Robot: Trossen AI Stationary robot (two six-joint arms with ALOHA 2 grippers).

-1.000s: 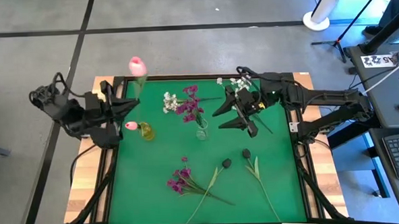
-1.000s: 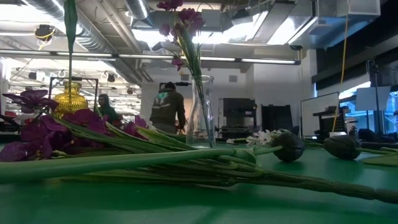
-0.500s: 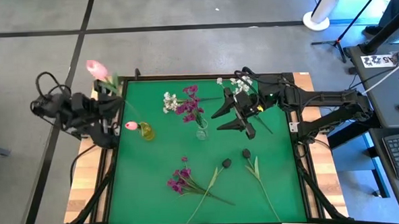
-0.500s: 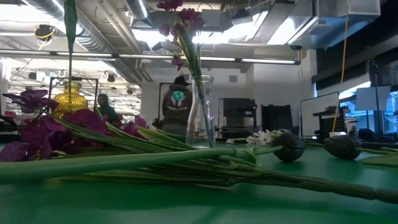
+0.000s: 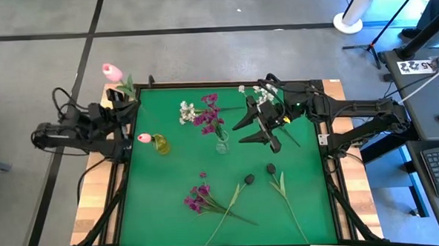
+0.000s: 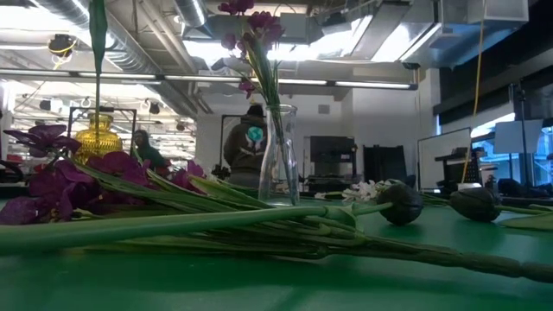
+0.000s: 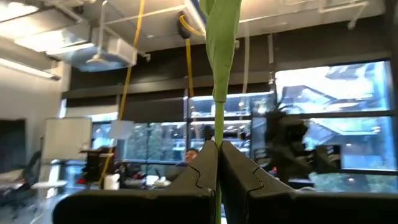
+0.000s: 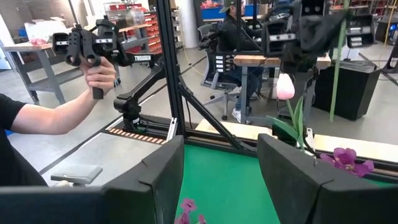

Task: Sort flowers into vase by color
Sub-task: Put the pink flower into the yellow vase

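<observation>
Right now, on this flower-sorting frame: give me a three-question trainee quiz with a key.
1. True or false: the left gripper is shut on the pink tulip.
2. The clear vase holds: A) magenta sprigs B) dark-headed stems C) nothing.
3. Fill in: the right gripper hovers open beside the ____ vase.

Key: 1 true, it grips the green stem at the table's left edge. 2 A. 3 clear; the yellow vase with a pink tulip stands on the left.

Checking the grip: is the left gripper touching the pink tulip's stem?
Touching. In the left wrist view, the left gripper has its fingers shut on the green stem.
</observation>
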